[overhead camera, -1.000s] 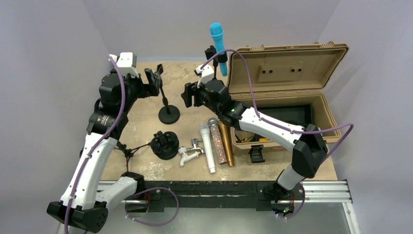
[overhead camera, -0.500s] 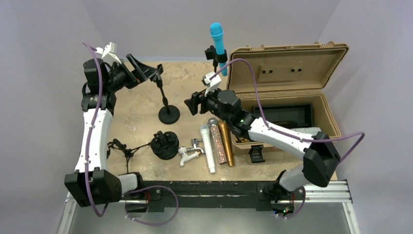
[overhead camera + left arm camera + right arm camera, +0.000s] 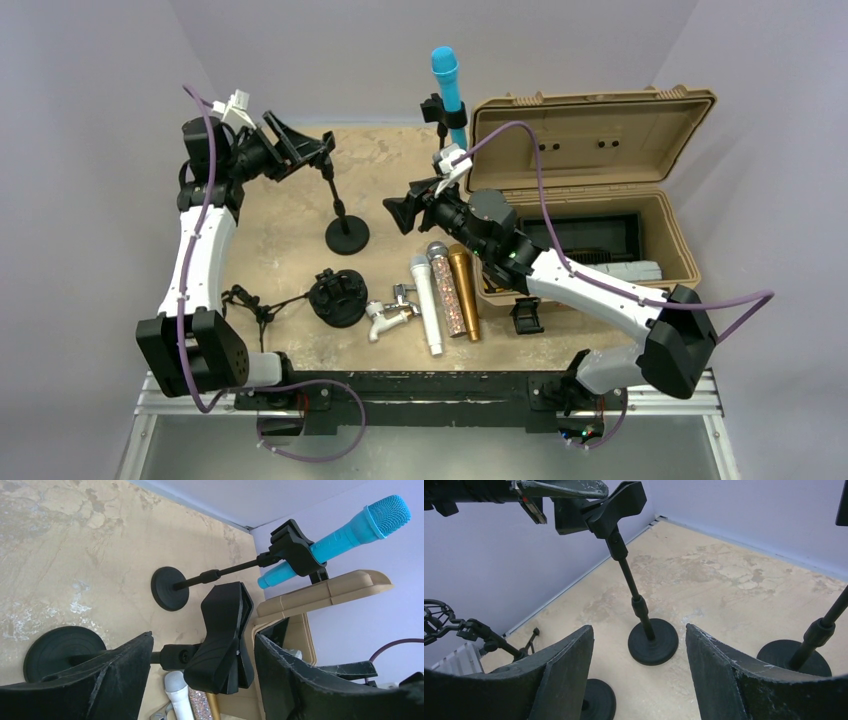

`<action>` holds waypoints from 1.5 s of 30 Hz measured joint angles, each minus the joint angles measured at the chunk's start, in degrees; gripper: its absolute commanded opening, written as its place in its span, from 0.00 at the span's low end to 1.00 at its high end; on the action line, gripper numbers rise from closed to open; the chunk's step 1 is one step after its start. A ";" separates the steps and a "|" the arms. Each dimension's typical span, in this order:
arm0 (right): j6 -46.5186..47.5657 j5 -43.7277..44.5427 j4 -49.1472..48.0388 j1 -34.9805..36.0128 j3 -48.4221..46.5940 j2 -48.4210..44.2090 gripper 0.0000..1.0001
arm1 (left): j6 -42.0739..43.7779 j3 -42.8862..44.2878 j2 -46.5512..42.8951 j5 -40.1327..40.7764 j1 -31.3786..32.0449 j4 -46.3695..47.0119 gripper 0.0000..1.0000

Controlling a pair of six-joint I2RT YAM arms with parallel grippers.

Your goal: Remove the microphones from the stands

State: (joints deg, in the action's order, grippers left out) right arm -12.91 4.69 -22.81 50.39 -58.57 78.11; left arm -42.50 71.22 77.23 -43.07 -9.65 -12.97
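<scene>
Left tool [image 3: 203, 640] astride clip [image 3: 225, 615] (case [image 3: 590, 135] contents unclear)

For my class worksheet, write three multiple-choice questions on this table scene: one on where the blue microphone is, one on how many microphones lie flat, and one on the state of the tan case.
1. Where is the blue microphone?
A) lying flat
B) clipped in a stand beside the case
C) inside the case

2. How many microphones lie flat on the table?
A) one
B) three
C) five

3. The case's lid is
A) shut
B) missing
C) raised open

Answers:
1 B: the blue microphone points upward in the stand's clip, right next to the case.
2 B: a white one, a glittery one and a gold one lie side by side.
3 C: the lid stands up and the inside of the case shows.
</scene>
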 measured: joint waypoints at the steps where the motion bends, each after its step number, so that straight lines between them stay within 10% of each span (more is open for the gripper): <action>1: 0.00 -0.02 0.00 0.00 0.00 0.00 0.66 | 0.00 -0.04 0.20 -0.26 0.00 0.07 0.65; 20: 0.02 -1.25 -1.77 -0.04 0.63 2.62 0.66 | 3.87 -12.66 0.04 4.04 2.69 4.04 0.39; 33: 0.07 -1.22 -2.12 -0.04 0.72 3.15 0.66 | 10.19 -7.54 0.24 15.19 5.40 -7.93 0.95; 45: 0.09 -1.27 -2.14 -0.04 0.74 3.80 0.66 | 25.73 17.22 5.95 40.74 20.26 -29.99 0.69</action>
State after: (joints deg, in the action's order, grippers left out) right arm -12.82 3.42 -24.95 50.35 -57.82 81.91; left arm -16.78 88.44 83.18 -2.33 10.61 -42.96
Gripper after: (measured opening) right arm 0.659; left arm 0.772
